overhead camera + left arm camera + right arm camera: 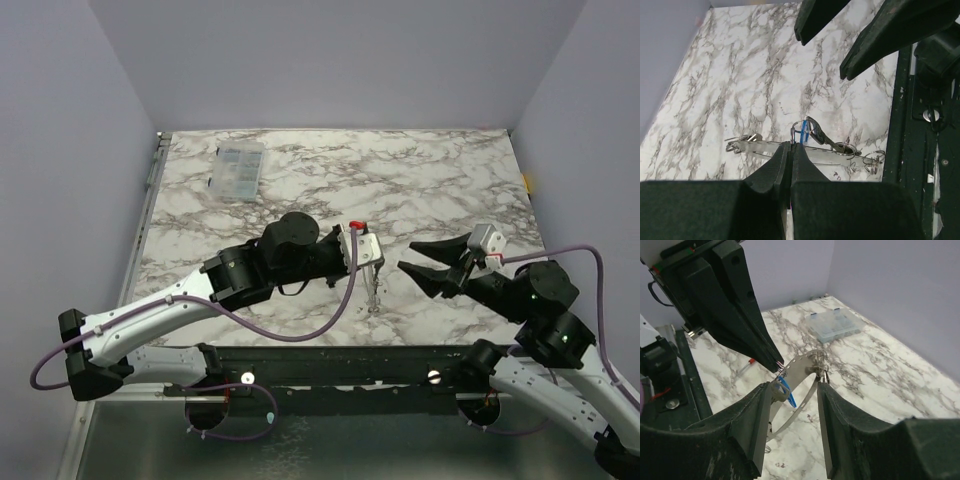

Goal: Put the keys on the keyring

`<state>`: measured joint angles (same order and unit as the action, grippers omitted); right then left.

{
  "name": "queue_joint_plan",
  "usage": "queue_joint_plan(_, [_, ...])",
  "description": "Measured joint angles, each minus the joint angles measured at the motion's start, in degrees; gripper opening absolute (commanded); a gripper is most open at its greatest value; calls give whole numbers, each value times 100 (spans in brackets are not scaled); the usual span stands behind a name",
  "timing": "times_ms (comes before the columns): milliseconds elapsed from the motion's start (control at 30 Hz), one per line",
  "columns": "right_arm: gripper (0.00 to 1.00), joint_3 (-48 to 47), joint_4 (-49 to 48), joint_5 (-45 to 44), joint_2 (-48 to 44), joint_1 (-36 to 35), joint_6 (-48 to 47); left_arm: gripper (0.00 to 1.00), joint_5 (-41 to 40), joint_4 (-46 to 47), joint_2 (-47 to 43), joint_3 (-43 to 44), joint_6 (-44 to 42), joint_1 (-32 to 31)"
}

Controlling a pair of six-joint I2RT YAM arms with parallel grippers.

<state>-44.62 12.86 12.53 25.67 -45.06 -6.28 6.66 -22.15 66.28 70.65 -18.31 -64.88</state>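
My left gripper [372, 262] is shut on a thin metal ring of the keyring [840, 156], a pale perforated band that hangs from it well above the table. It shows in the top view [372, 292] and as a loop in the right wrist view [807, 362]. A blue-headed key [803, 133] and a dark-headed key [819, 134] hang by the pinched ring. More small keys [742, 138] sit at the band's other end. My right gripper [794, 385] is open, its fingers still short of the loop and the blue key [786, 391]. It is also in the top view [415, 262].
A clear plastic box [240, 168] lies at the back left, also in the right wrist view [836, 325]. A red-capped tool [744, 368] lies on the marble behind the left gripper. Loose small rings [873, 161] are at the band's end near the black base rail [330, 365].
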Motion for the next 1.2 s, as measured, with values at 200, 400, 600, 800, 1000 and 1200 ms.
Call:
queue_joint_plan(200, [46, -33, -33, 9, 291, 0, 835, 0, -251, 664, -264, -592, 144, 0])
queue_joint_plan(400, [46, -31, -166, 133, 815, 0, 1338, 0, -326, 1139, -297, -874, 247, 0])
queue_joint_plan(600, [38, -31, -295, 142, 1121, 0, 1506, 0, -343, 1541, -363, -1034, 293, -2])
queue_joint_plan(800, [18, -31, -323, 146, 1279, 0, 1574, 0, -378, 1759, -450, -1154, 291, 0])
queue_joint_plan(1000, [7, -31, -492, 144, 1241, 0, 1587, 0, -378, 1928, -599, -1300, 289, -2])
queue_joint_plan(1200, [12, -26, -632, 170, 1239, 0, 1589, 0, -374, 2199, -769, -1519, 293, -2])
